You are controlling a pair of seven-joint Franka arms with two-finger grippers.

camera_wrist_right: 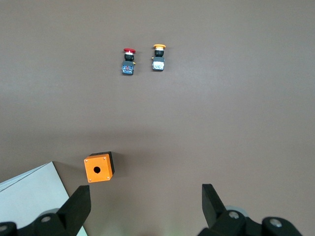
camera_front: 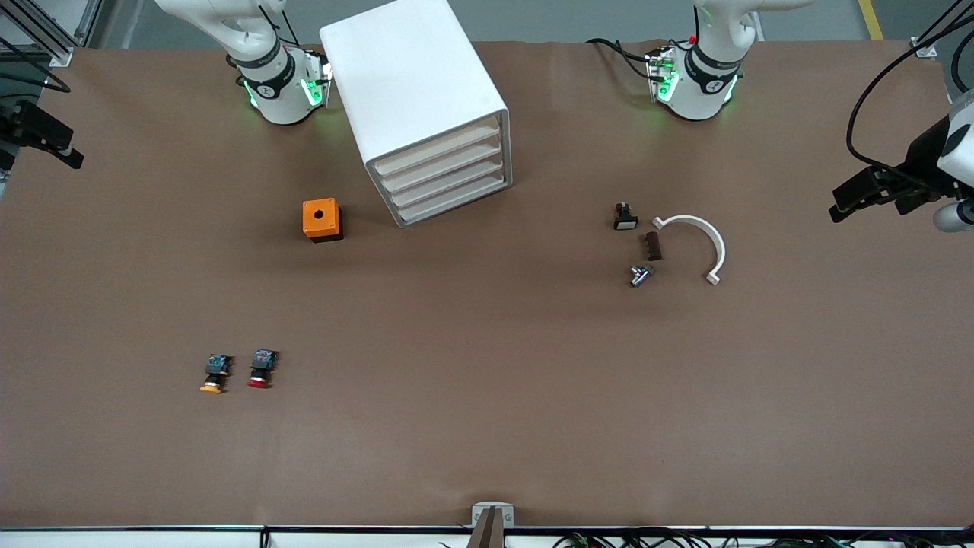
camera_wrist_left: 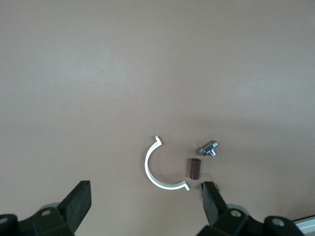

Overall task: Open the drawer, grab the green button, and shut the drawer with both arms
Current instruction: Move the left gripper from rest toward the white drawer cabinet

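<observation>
- From the high front camera, you see a brown table (camera_front: 487,396) with a white drawer cabinet (camera_front: 417,106) standing between the two arm bases, all four drawer fronts flush and shut.
- Beside the cabinet, toward the right arm's end, sits an orange box (camera_front: 322,219) with a round hole in its top.
- Nearer that camera than the box, an orange-capped button (camera_front: 215,374) and a red-capped button (camera_front: 261,369) lie side by side, apart from each other.
- Toward the left arm's end lie a white curved bracket (camera_front: 704,243), a small brown block (camera_front: 653,246), a metal bolt (camera_front: 640,275) and a small black part with a white face (camera_front: 625,218), close together.
- Your green-capped button shows in none of the views, so you cannot tell where it is.
- At the left arm's end of the table, the left gripper (camera_front: 860,194) hangs over the table top; the right gripper (camera_front: 53,144) hangs over the edge at the right arm's end.
- Through the left wrist camera, the left gripper's fingers (camera_wrist_left: 78,199) stand spread wide and empty, with the bracket (camera_wrist_left: 157,169), block (camera_wrist_left: 195,168) and bolt (camera_wrist_left: 209,148) on the table below.
- Through the right wrist camera, the right gripper's fingers (camera_wrist_right: 78,206) are likewise spread and empty, above the orange box (camera_wrist_right: 98,167), a corner of the cabinet (camera_wrist_right: 34,196), and the red-capped (camera_wrist_right: 128,61) and orange-capped (camera_wrist_right: 158,57) buttons.
</observation>
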